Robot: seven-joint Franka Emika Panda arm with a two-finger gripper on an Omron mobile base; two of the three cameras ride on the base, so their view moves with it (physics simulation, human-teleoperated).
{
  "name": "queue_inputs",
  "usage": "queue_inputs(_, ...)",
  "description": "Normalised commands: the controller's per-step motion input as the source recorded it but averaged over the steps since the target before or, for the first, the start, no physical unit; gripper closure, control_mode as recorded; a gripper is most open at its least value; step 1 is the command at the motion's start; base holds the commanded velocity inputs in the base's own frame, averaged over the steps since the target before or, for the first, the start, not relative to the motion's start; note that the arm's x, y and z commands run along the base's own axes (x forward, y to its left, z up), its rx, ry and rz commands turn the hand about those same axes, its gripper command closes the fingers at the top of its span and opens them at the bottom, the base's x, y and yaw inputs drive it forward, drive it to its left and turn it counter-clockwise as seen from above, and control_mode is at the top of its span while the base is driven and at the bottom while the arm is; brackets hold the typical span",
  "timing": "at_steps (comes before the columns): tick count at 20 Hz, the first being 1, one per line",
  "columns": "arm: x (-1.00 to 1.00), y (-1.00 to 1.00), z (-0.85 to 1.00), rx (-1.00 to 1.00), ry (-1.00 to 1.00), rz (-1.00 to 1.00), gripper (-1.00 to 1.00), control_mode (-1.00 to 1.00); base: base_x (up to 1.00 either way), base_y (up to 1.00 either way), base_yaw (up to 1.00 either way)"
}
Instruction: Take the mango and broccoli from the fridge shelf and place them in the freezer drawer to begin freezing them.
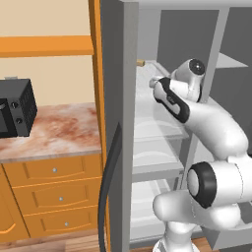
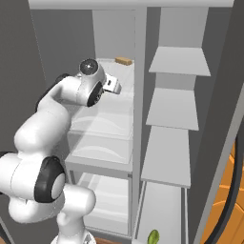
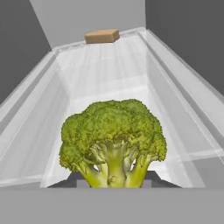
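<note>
broccoli (image 3: pixel 113 142) in gripper above translucent fridge shelf (image 3: pixel 105 70), tan block (image 3: pixel 102 36) behind

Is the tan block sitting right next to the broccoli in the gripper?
No, in the hand view the tan block lies at the shelf's far end, while the broccoli is close to the camera.
</note>
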Motion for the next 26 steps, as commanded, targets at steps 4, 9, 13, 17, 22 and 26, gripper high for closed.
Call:
queue_inputs(4,-1.00,-0.03,0.18,0.00,0.00,0.00,1.00,-1.00,0.00,0.00,0.00)
queue_inputs(9,-1.00,0.00,-0.03,0.00,0.10,0.00,1.00,-1.00,0.00,0.00,0.00)
queue_inputs(13,-0.94,0.00,-0.31,0.00,0.19,0.00,1.00,-1.00,0.00,0.00,0.00)
queue_inputs(17,-0.93,0.00,-0.58,0.00,0.16,0.00,1.00,-1.00,0.00,0.00,0.00)
queue_inputs(22,-0.19,-0.01,-0.16,0.00,0.02,0.00,1.00,1.00,-0.42,-0.13,0.00)
queue_inputs(26,0.00,0.00,0.00,0.00,0.00,0.00,1.00,1.00,-0.13,-0.49,-0.03)
